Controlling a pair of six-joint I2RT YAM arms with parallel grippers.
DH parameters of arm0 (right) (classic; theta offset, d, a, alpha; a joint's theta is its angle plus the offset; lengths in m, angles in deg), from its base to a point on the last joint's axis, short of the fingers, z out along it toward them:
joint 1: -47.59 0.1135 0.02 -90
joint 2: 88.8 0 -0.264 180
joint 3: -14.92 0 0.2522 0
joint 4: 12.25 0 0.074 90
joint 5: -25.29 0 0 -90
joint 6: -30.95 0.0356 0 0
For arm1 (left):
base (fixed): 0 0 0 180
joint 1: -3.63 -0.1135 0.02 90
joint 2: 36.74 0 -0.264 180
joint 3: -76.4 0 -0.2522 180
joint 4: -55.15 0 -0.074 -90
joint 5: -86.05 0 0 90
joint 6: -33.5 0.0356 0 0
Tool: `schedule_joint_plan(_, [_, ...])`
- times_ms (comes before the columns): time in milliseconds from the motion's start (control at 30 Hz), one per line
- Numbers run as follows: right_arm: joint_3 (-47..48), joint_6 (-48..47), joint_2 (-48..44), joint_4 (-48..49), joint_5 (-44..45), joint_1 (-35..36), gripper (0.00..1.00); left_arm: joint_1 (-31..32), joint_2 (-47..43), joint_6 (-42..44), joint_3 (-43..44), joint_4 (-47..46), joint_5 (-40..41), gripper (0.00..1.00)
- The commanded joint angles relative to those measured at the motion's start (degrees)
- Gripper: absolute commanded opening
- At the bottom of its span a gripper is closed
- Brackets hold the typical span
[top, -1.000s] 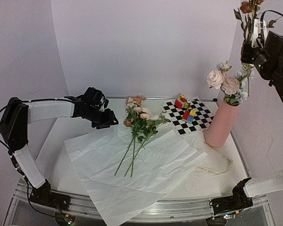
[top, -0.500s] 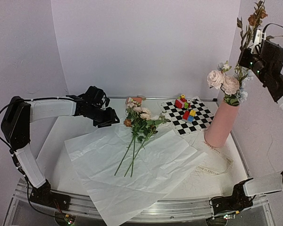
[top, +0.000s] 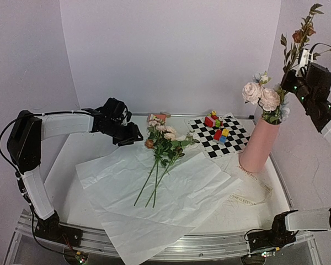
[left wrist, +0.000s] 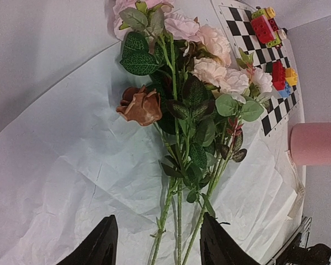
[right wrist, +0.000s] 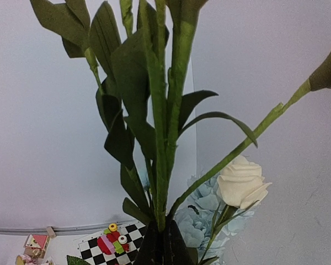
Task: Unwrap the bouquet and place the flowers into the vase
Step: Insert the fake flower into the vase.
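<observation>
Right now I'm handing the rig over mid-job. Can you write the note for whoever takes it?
The left gripper is open and empty, poised just left of the loose flowers.
The right gripper is shut on a leafy stem, raised above the vase and a little to its right in the top view.
Done: the paper sheet lies spread open on the table, and the loose flowers lie on it. Some blooms stand in the vase.
Left: lower the leafy stem into the vase, then move the loose flowers in.

Bright, soft, even light with faint shadows; flowers (right wrist: 160, 110) nearest the right wrist lens blur slightly.
</observation>
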Motion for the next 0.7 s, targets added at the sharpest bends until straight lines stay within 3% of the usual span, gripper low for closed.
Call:
schedule_joint_plan(0, [-3.2, 0.9, -3.0, 8.7, -3.2, -1.8, 0.0, -0.3, 1.5, 0.5, 4.3, -1.0, -1.3, 0.52])
schedule_joint_plan(400, [-11.3, 3.8, -5.3, 18.0, -9.8, -4.8, 0.0, -0.3, 3.0, 1.8, 8.4, 0.5, -2.6, 0.52])
schedule_joint_plan(667, [-16.0, 4.7, -7.6, 18.9, -8.8, -5.0, 0.0, -0.3, 2.4, 2.3, 8.1, 1.4, -2.5, 0.52])
